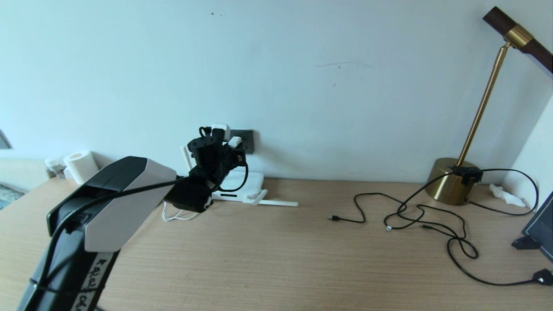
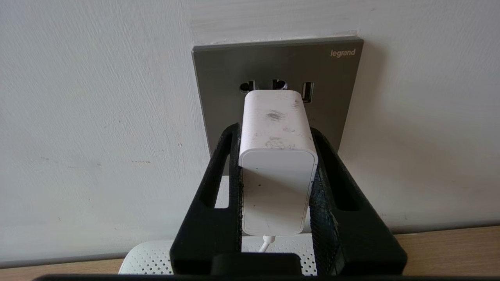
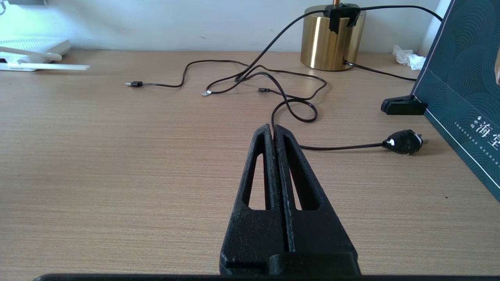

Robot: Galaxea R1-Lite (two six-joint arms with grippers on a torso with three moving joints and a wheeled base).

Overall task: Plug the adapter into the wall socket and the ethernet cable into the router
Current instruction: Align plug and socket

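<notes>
My left gripper [image 2: 275, 132] is shut on the white adapter [image 2: 277, 156], its two black fingers pressing the block's sides. The adapter's far end meets the dark grey wall socket [image 2: 218, 78] just below its upper row of holes; the pins are hidden. In the head view the adapter [image 1: 234, 141] sits against the wall socket [image 1: 247, 139], with the left gripper [image 1: 231, 149] in front of it. Its thin white cord [image 1: 177, 216] loops on the desk. The white router [image 1: 242, 181] lies beneath, against the wall. My right gripper [image 3: 273, 130] hovers shut and empty over the desk. The ethernet cable is out of view.
Thin black USB-tipped cables [image 1: 410, 216] sprawl across the desk's right half, clipped to a brass lamp base [image 1: 449, 181]. A black power plug [image 3: 404, 141] lies near a dark teal box [image 3: 461, 86]. A paper roll [image 1: 80, 166] stands at the far left.
</notes>
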